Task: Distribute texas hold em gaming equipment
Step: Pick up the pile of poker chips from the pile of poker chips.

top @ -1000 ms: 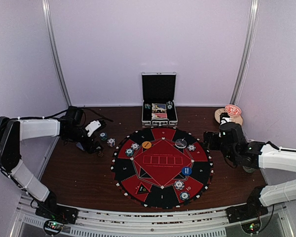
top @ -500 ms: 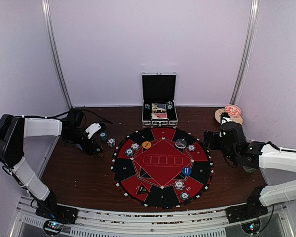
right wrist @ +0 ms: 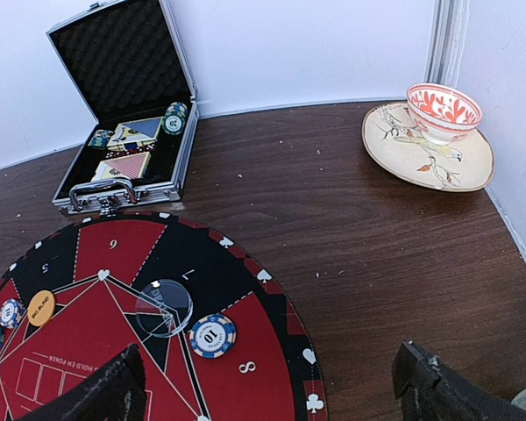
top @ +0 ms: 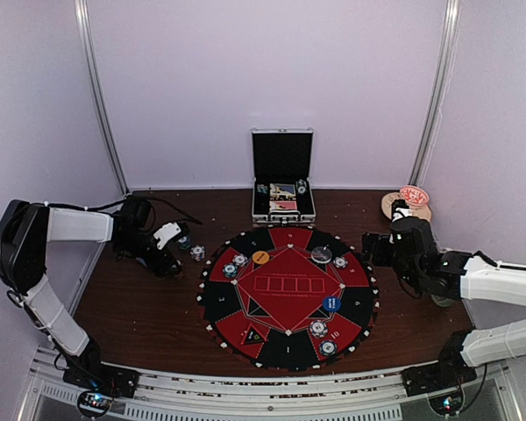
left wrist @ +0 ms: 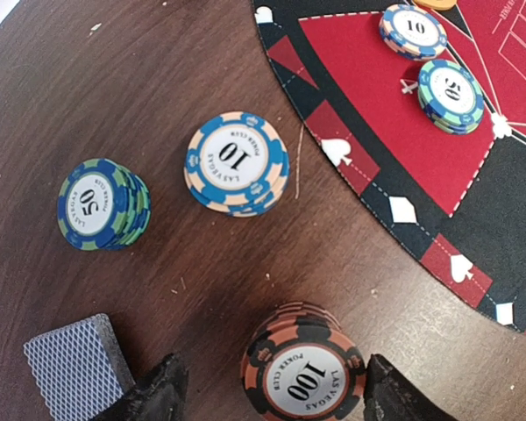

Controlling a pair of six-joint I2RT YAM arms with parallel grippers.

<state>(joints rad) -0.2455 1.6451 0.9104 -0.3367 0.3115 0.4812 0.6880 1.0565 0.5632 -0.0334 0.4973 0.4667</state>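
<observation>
left wrist: left gripper point(left wrist: 273, 375) agape astride the brown chip stack point(left wrist: 305, 379), mat edge point(left wrist: 393, 215) near (right gripper point(right wrist: 270, 373) agape)

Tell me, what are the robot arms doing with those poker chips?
They're setting up a poker game. The left gripper is open around the 100 chip stack on the table, beside the round game mat. Some chips already sit on the mat. The right gripper hangs open, holding nothing.

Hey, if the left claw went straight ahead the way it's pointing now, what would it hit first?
The brown 100 chip stack, sitting right inside the open left claw; past it, the table top.
</observation>
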